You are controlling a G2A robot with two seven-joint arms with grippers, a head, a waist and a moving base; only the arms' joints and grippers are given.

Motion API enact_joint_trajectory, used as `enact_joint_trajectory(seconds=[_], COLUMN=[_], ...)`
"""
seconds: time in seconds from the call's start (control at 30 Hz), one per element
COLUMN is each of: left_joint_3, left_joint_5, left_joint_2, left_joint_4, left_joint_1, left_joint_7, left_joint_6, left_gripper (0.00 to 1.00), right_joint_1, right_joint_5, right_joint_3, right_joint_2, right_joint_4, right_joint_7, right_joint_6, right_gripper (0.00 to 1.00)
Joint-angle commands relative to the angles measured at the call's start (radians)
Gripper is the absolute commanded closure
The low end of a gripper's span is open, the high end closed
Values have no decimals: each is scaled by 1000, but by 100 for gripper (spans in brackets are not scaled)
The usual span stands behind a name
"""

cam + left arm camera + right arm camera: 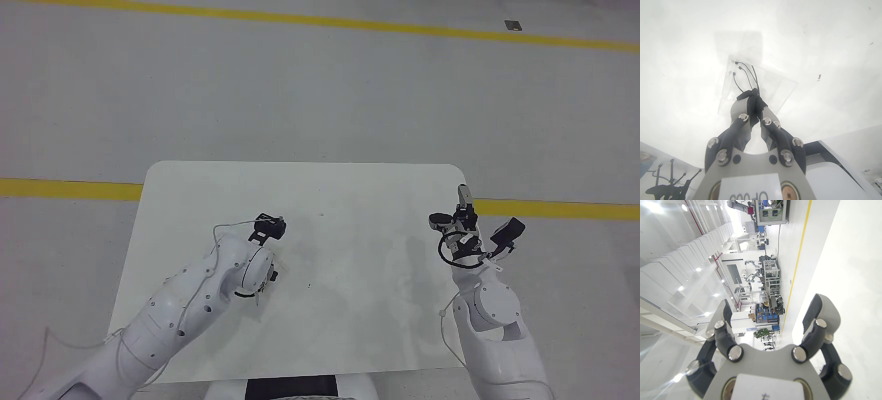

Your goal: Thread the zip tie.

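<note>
Black-taped jaws of the left gripper (754,98) are pressing together, their tips sitting on the tail ends of at least 3 thin black zip ties (743,75); whether any tie is pinched, I cannot tell. That arm is angling down over the white desk (350,200), just toward 8 o'clock of its centre. The ties are lying fanned out in a clear plastic tray (776,89) flat on the desk. At the desk's 3 o'clock edge the right gripper (770,303) is holding its jaws spread wide, gripping nothing, aiming out toward the room.
</note>
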Motion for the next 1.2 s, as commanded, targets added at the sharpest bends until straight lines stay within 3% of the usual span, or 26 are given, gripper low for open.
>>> enact_joint_trajectory(seconds=[0.0,0.13,0.43,0.73,0.9,1.17], left_joint_3=[5,18,38,57,67,73], left_joint_5=[-4,-18,-64,-85,-94,-95], left_joint_2=[-1,-7,-19,-26,-31,-33], left_joint_4=[9,39,100,131,149,155], left_joint_1=[-4,-19,-47,-64,-75,-84], left_joint_7=[0,0,23,40,44,43], left_joint_6=[0,0,-14,-15,-13,-2], left_gripper=[95,85,82,86,98,100], right_joint_1=[0,0,0,0,0,0], right_joint_5=[0,0,0,0,0,0], right_joint_3=[0,0,0,0,0,0], right_joint_2=[0,0,0,0,0,0], right_joint_4=[0,0,0,0,0,0], right_joint_7=[0,0,0,0,0,0], right_joint_6=[0,0,0,0,0,0], right_gripper=[0,0,0,0,0,0])
